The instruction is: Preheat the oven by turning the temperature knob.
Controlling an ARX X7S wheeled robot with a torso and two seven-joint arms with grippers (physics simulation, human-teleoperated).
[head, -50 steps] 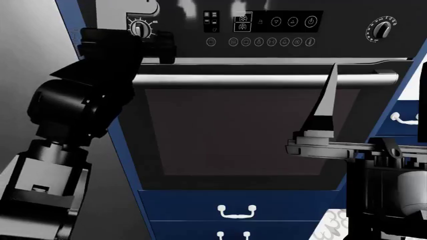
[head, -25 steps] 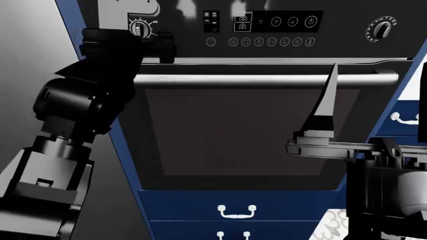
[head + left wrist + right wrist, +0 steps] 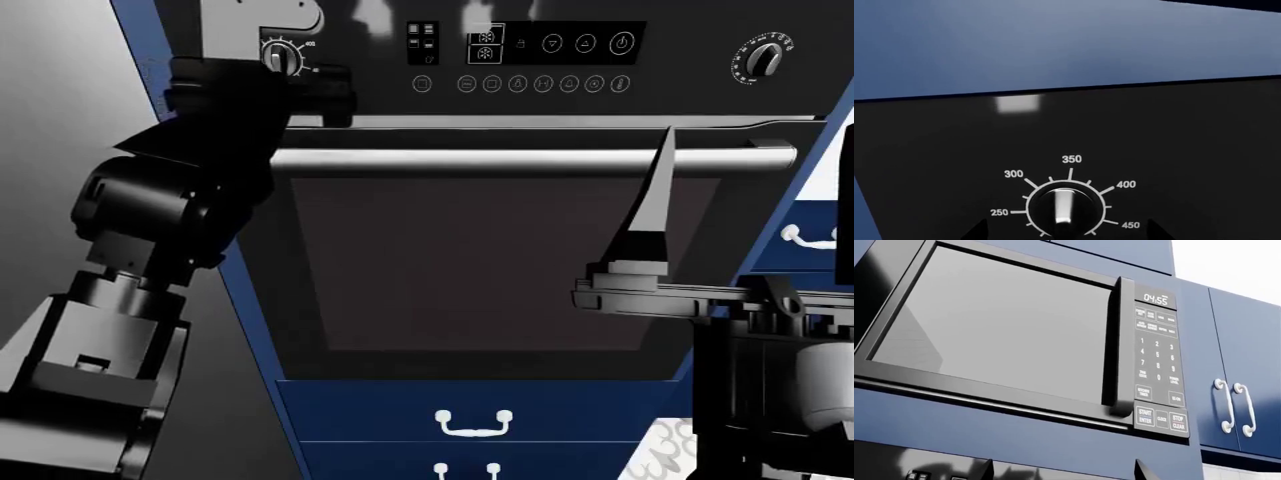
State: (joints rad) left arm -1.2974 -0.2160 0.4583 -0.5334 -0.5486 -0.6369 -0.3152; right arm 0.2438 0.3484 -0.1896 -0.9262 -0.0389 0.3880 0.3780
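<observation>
The black oven (image 3: 494, 270) fills the head view, with its silver bar handle (image 3: 534, 158) and its control panel (image 3: 554, 43) above. The temperature knob (image 3: 278, 56) sits at the panel's left, ringed by white numerals. In the left wrist view the knob (image 3: 1064, 207) stands with its silver ridge toward 350. My left gripper (image 3: 1064, 232) is open, with a dark fingertip on each side of the knob and apart from it. In the head view it (image 3: 267, 88) hovers just below the knob. My right gripper (image 3: 1064, 471) is open and empty, and one finger (image 3: 651, 200) points up before the oven door.
A second black knob (image 3: 763, 60) with white dashes is at the panel's right. A microwave (image 3: 1001, 325) with a keypad is built in above the oven. Blue drawers with white handles (image 3: 474, 422) lie below the oven, and a grey appliance (image 3: 67, 150) stands at the left.
My left arm and gripper have shifted slightly to the right and closer to the temperature knob. The right arm has not moved.
</observation>
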